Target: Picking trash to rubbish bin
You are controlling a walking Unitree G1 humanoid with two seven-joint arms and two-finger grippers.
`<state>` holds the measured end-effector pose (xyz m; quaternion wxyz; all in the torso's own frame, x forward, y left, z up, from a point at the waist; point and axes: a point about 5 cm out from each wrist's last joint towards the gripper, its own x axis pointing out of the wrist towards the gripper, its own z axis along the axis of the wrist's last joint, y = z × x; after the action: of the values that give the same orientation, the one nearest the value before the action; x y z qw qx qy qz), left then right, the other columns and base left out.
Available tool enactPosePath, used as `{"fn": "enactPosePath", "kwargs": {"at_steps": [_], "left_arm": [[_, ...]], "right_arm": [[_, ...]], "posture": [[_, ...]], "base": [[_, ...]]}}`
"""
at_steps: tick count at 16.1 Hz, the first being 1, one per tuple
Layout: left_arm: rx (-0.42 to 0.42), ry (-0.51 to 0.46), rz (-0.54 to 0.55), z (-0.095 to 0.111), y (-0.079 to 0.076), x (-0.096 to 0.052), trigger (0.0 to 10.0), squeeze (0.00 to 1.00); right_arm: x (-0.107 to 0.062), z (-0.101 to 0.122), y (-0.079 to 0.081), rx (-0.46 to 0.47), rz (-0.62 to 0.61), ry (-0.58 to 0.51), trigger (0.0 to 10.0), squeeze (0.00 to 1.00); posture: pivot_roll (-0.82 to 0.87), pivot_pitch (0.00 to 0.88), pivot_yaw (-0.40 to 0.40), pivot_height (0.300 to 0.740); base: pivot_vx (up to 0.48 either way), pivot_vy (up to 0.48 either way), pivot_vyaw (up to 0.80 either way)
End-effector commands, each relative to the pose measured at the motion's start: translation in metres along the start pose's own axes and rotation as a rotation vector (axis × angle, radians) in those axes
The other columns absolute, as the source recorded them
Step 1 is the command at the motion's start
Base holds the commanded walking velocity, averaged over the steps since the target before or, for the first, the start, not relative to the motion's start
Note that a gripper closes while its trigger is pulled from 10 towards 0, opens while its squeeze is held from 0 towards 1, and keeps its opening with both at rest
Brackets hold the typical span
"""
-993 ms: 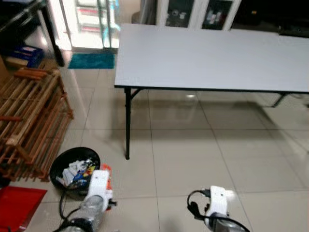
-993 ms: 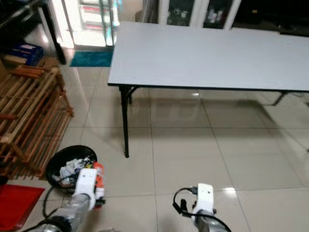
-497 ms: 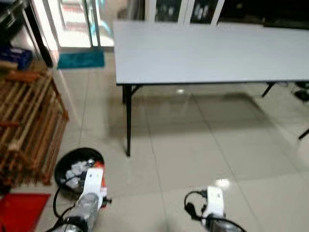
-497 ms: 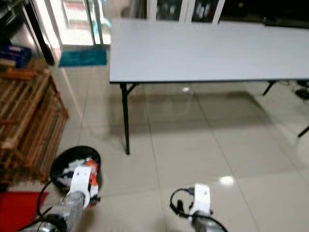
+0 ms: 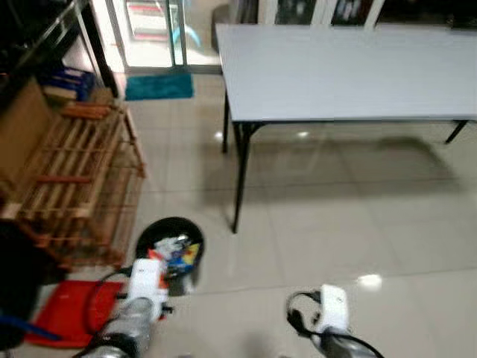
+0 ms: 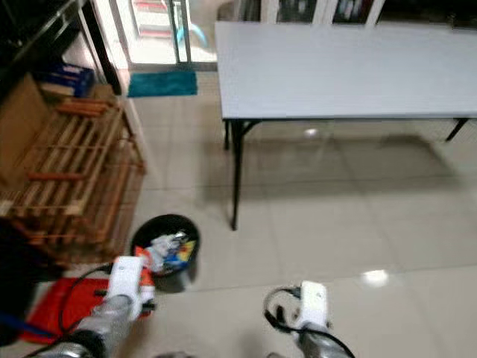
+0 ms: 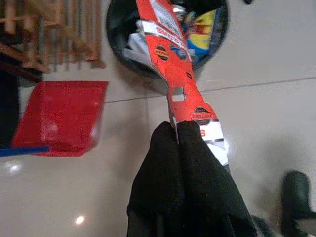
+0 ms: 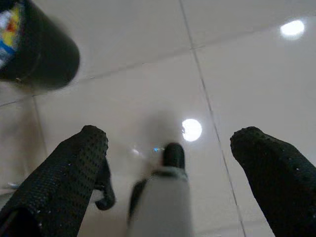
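Carrying a wrapper to the bin: delivery stage, release not yet made.

The left tool (image 7: 177, 129) has its fingers pressed together on one end of a red wrapper (image 7: 174, 74), a flattened strip whose long axis runs straight out from the fingertips, its far end pointing into the black rubbish bin (image 5: 171, 230) and overlapping its rim. The bin, on the tiled floor beside a wooden rack (image 5: 78, 175), already holds mixed litter. Remaining, by judgement: let go over the opening. The right tool (image 8: 170, 163) hangs idle, fingers spread, above the floor.

Glossy tiled floor (image 5: 350, 224), white folding table (image 5: 343, 67), wooden rack (image 5: 74, 179), teal doormat (image 5: 158, 86).
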<state>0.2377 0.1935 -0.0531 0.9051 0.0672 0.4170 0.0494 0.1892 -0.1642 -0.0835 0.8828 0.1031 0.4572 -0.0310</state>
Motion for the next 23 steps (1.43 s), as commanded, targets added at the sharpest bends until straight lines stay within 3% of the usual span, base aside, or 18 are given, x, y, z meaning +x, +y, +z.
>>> {"fn": "enactPosePath", "kwargs": {"at_steps": [1, 6, 11, 23], "left_arm": [[0.008, 0.011, -0.002, -0.0027, -0.0003, -0.0002, 10.0, 0.0], [0.009, 0.008, 0.0, -0.0019, -0.0005, -0.0001, 10.0, 0.0], [0.007, -0.006, -0.001, -0.0005, -0.001, -0.0002, 10.0, 0.0], [0.001, -0.014, -0.012, 0.0005, -0.0031, -0.0002, 10.0, 0.0]], "right_arm": [[0.0002, 0.0023, -0.0004, 0.012, -0.003, -0.011, 10.0, 0.0], [0.0004, 0.004, -0.0001, 0.015, 0.0, -0.017, 10.0, 0.0], [0.0011, 0.0091, 0.0021, 0.004, 0.012, -0.037, 10.0, 0.0], [0.0011, 0.0078, 0.0031, -0.012, 0.015, -0.033, 10.0, 0.0]], "posture": [[-0.05, 0.064, -0.057, 0.74], [-0.05, 0.065, -0.058, 0.74], [-0.05, 0.066, -0.059, 0.74], [-0.05, 0.068, -0.058, 0.74]], "base": [[0.0, 0.356, 0.0], [0.0, 0.315, 0.0], [0.0, 0.0, 0.0], [0.0, 0.0, 0.73]]}}
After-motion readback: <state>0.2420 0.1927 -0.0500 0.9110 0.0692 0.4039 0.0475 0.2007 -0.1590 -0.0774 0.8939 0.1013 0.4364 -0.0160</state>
